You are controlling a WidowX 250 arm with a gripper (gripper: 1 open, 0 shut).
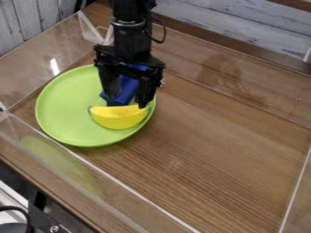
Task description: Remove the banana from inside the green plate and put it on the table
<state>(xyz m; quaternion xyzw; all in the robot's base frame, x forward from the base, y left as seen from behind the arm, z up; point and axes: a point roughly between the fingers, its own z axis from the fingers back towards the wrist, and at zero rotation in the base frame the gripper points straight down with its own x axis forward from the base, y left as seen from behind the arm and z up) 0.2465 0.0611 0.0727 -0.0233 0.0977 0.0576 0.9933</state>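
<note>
No writing, label, brand mark, number or sign can be read anywhere in the camera view.
</note>
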